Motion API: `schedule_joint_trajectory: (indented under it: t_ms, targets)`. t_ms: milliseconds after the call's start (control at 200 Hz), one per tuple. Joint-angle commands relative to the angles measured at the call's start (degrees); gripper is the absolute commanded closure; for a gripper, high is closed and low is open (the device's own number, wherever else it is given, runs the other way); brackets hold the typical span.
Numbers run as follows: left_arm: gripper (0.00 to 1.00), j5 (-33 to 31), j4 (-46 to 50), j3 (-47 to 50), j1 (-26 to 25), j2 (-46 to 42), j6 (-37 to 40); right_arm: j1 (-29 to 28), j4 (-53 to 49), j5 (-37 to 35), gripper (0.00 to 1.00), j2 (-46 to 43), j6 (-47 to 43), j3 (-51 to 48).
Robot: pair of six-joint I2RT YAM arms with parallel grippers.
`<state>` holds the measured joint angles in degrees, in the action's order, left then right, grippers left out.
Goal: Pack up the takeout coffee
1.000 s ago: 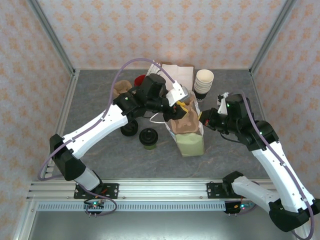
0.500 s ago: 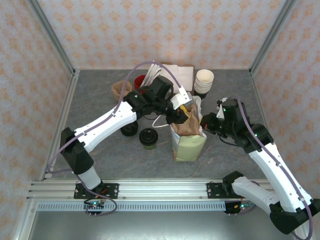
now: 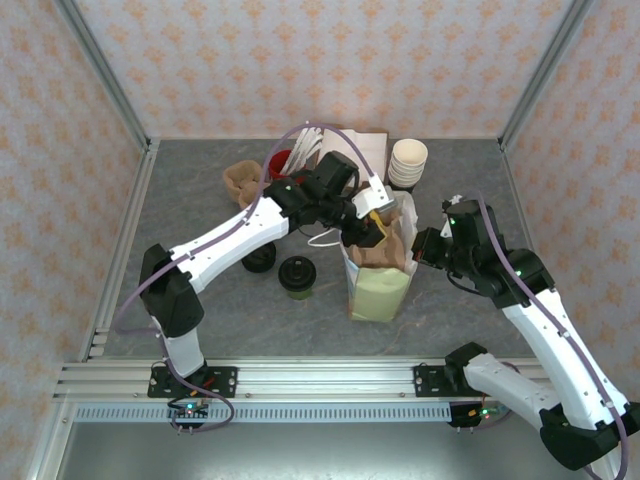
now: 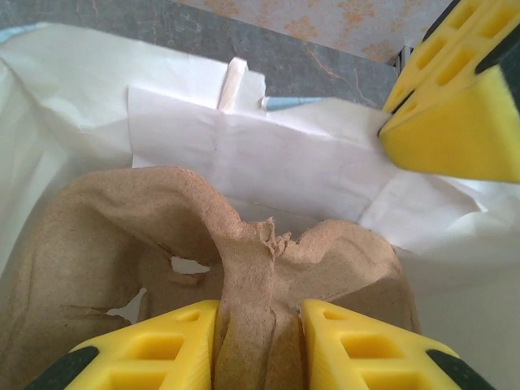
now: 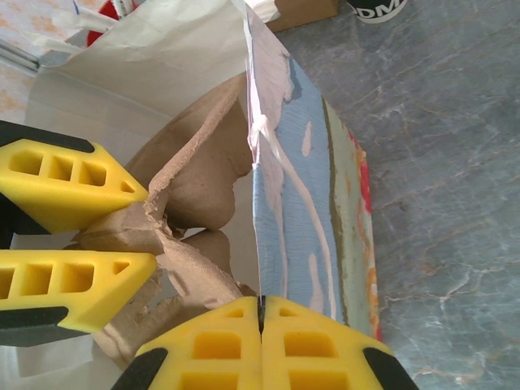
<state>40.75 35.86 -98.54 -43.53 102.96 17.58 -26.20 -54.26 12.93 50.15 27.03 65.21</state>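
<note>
Left gripper (image 4: pixel 260 351): clenched on the central ridge of one brown moulded-pulp cup carrier (image 4: pixel 122 244), which is rough, fibrous and torn at the edge. The carrier sits inside one upright paper bag (image 3: pixel 380 292).

Right gripper (image 5: pixel 261 345): yellow ribbed fingers pressed together on the bag's rim, just beside the left gripper.

Bag: creased white inside, pale green print outside.

Takeout coffee (image 3: pixel 297 277): one small dark round cup on the grey marbled table (image 3: pixel 180 190), left of the bag and well apart from both grippers.

One pile of black lids (image 3: pixel 258 260) stands just left of it. One stack of cream-lined cups (image 3: pixel 407 162) stands beyond the right gripper. A second brown pulp piece (image 3: pixel 242 180) lies far left.
</note>
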Motion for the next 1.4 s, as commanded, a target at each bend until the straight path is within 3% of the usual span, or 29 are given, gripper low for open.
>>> schedule_joint_trajectory:
  t_ms: [0,1001,1231,1391]
  targets:
    - [0.7,1.1,2.9,-1.0,-0.9,1.9,1.7,0.2,-3.4,-3.6,1.0,0.5,-2.3,1.5]
    - [0.68,-1.1,5.9,-2.2,-2.8,8.4,4.5,0.1,-5.1,-6.6,1.0,1.0,-5.1,2.8]
    - [0.56,-0.3,5.0,-2.7,-2.9,7.7,3.0,0.2,-5.6,-6.2,1.0,0.3,-5.0,1.9]
    - [0.4,-0.3,3.9,-4.3,-2.8,4.3,0.9,0.1,-5.0,-5.2,1.0,-0.3,-5.0,1.6]
